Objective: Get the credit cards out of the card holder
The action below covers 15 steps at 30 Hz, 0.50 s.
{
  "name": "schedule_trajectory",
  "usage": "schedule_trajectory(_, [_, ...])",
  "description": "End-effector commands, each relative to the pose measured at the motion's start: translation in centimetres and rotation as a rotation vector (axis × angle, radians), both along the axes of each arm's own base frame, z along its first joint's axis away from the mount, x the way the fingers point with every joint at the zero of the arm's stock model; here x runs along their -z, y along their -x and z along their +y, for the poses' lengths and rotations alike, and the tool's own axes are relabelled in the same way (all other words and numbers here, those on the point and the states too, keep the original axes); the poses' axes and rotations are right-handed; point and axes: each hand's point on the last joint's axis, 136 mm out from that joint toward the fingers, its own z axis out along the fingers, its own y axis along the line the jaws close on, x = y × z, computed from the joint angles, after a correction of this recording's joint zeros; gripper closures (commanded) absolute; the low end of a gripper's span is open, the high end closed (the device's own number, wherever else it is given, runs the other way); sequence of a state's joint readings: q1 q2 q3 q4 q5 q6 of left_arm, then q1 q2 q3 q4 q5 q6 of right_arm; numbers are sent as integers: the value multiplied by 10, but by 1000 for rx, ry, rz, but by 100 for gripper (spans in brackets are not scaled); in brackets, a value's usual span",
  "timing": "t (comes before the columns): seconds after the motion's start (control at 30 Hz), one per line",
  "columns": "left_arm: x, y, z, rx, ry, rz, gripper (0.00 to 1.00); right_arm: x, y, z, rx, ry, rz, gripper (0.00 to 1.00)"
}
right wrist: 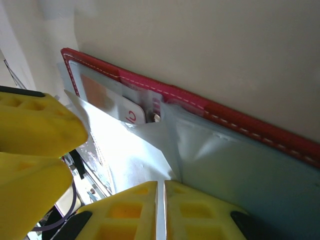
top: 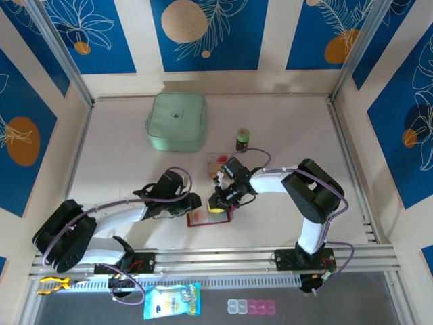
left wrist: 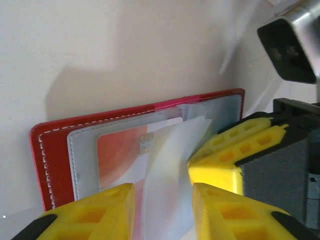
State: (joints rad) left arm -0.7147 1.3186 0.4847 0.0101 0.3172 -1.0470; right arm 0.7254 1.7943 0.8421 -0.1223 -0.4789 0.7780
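Observation:
The red card holder (top: 205, 219) lies open on the table between both grippers. An orange credit card (left wrist: 117, 150) with a chip sits in its clear inner pocket. A clear pocket leaf (left wrist: 172, 170) stands up from the holder. My left gripper (left wrist: 164, 210) is open, its yellow fingers on either side of that leaf. My right gripper (right wrist: 161, 210) is shut on the edge of the clear leaf (right wrist: 145, 150), lifting it off the red cover (right wrist: 225, 112). A white card with red letters (right wrist: 131, 113) shows under the leaf. More credit cards (top: 218, 162) lie flat behind the right gripper (top: 218, 202).
A mint-green square case (top: 177, 120) lies at the back left and a small dark jar (top: 243, 139) stands at the back middle. In front of the near rail lie a blue packet (top: 172, 301) and a pill box (top: 252, 307), with a yellow tool (top: 53, 284) at the left.

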Motion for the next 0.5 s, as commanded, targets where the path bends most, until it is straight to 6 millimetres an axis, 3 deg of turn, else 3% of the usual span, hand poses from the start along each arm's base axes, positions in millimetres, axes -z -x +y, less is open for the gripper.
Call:
schedule_trajectory(0.0, [3,6,-7,21,31,25,67,12,9,-14,11,56,43,86])
schedule_trajectory(0.3, [0,4,-15,17,81,29,77,8,8,-11,14,39,40,86])
schedule_trajectory(0.47, [-7,5,-16,23,90,28,75,-12,4,-5,19,8,11,84])
